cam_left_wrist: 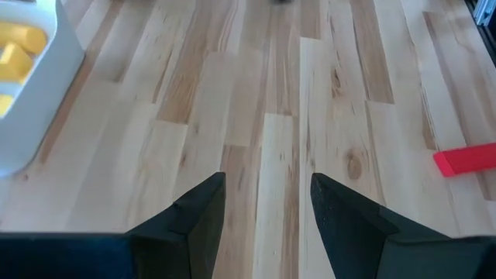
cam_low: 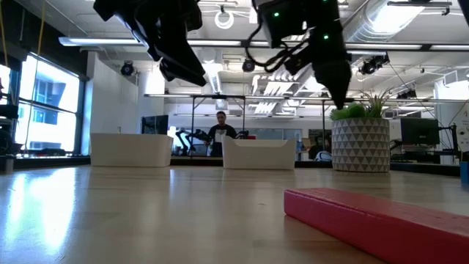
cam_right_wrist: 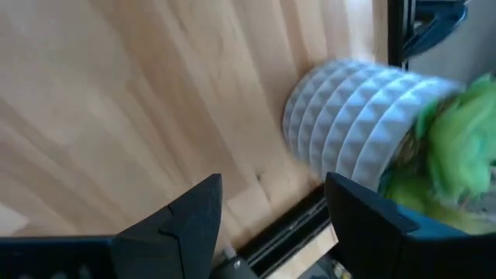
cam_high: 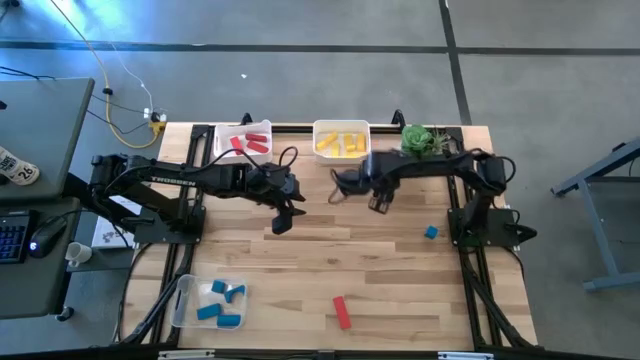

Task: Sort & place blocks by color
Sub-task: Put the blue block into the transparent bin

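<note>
A red block (cam_high: 342,311) lay at lower centre, loose; both the left gripper (cam_high: 282,221) and right gripper (cam_high: 380,203) hung part open and empty, so descending squarely over it looked best.

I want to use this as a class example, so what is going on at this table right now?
Two robot arms are sorting toy blocks by colour. Red blocks and yellow blocks lie in bins at the far edge, blue blocks in a bin near the front. A red block and a small blue block remain loose on the table. The left hand and right hand both hang open and empty above mid-table.
</note>
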